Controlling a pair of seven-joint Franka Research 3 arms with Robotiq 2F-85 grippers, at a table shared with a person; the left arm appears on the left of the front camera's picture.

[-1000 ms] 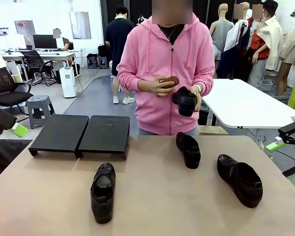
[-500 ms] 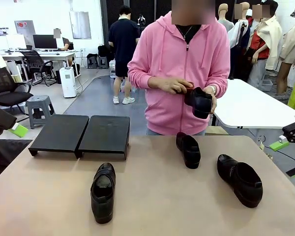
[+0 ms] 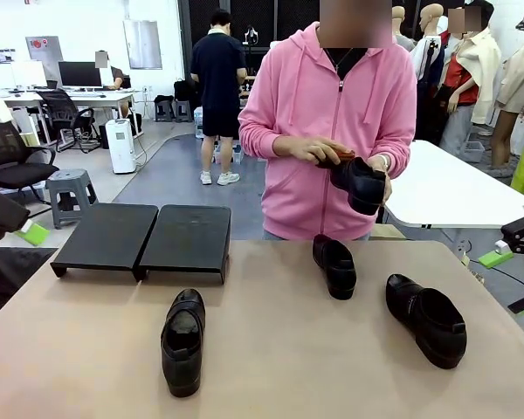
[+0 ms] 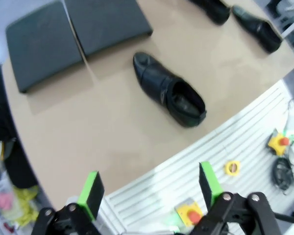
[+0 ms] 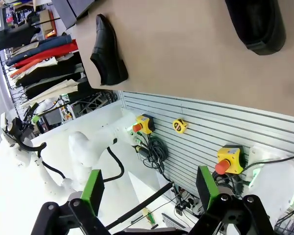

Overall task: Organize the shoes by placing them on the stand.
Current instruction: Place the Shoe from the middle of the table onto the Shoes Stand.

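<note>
Three black shoes lie on the tan table: one near the front left (image 3: 182, 341), one at the middle back (image 3: 334, 265), one at the right (image 3: 426, 319). A person in a pink hoodie stands at the far side, holding a fourth shoe (image 3: 360, 183) in one hand and a brown brush (image 3: 336, 157) in the other. The black stand (image 3: 144, 240) sits at the back left with nothing on it. My left gripper (image 3: 26, 229) waits off the table's left edge, open (image 4: 151, 190), looking down at the front-left shoe (image 4: 169, 90). Off the right edge, my right gripper (image 3: 506, 249) is open too (image 5: 148, 189).
A white table (image 3: 445, 188) stands behind the person at the right. Below the table's near edge the wrist views show a slatted panel (image 5: 201, 132) with yellow stop buttons and cables. Chairs, desks and another person fill the room's far left.
The person has stepped a little to the right, carrying the held shoe along. The right gripper has shifted slightly; the three table shoes and the stand have not moved.
</note>
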